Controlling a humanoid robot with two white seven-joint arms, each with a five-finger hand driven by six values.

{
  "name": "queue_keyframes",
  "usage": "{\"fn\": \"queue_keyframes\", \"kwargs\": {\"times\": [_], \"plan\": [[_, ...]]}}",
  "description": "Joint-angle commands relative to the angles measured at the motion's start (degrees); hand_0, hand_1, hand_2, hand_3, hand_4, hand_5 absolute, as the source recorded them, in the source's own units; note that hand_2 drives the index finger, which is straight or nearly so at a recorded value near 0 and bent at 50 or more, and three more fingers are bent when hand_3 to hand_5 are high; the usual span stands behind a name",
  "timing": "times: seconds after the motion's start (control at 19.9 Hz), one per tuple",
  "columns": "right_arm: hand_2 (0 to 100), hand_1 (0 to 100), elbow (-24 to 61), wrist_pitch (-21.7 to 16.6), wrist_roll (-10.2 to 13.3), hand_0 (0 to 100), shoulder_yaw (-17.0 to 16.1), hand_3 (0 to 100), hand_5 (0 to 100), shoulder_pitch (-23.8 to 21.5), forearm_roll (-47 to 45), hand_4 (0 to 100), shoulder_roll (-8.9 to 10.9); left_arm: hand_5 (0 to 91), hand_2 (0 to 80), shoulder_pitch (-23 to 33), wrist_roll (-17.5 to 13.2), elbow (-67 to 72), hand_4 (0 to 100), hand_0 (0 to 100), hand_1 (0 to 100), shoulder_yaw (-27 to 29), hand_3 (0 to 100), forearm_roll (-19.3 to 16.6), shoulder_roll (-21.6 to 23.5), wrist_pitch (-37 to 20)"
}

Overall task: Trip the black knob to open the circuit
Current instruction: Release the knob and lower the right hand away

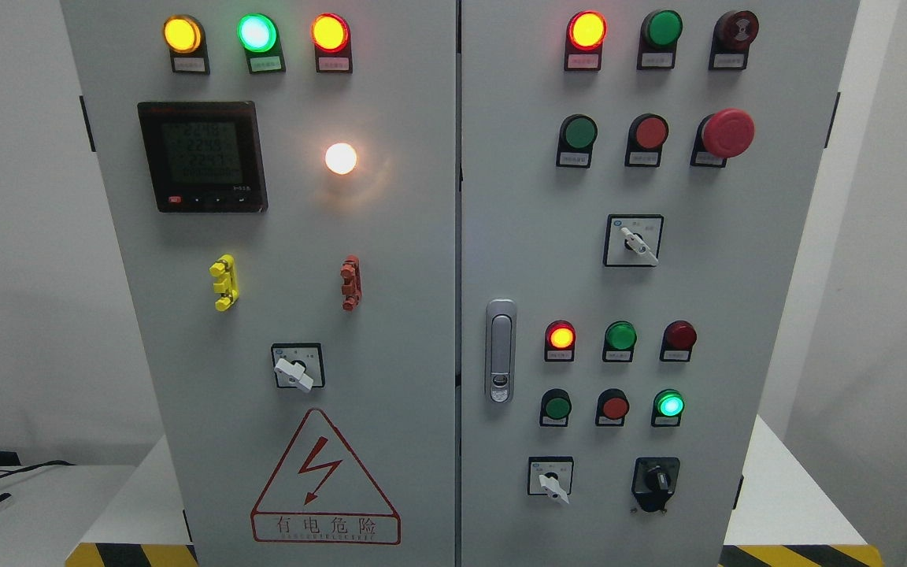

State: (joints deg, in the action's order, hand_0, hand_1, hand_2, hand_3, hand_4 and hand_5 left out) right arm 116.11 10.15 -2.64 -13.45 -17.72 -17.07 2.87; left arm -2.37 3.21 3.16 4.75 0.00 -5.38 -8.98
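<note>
Neither robot hand shows in the head view, so the state of the fingers cannot be told.

Nearest, bottom edge: yellow-black hazard striping at both lower corners, white surface under the cabinet.

Black knob: low on the right door, lower right, black rotary handle on a black plate, standing roughly upright. Beside it to the left, a white-handled selector switch.

Above: rows of indicator lamps, one small green lamp lit, one red lamp lit. Door latch at the seam.

Left door: warning triangle, digital meter, glowing white lamp.

Red mushroom stop button upper right.
</note>
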Motion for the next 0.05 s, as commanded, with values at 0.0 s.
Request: {"fn": "queue_keyframes", "kwargs": {"times": [0.0], "plan": [[15,2,3.34,0.39,0.0,0,-1.67,25,24,-0.47,-0.95,19,1.88,0.0,0.0,0.0,-0.04,0.0,0,12,39,0.0,0,-1.76,0.02,0.02]]}}
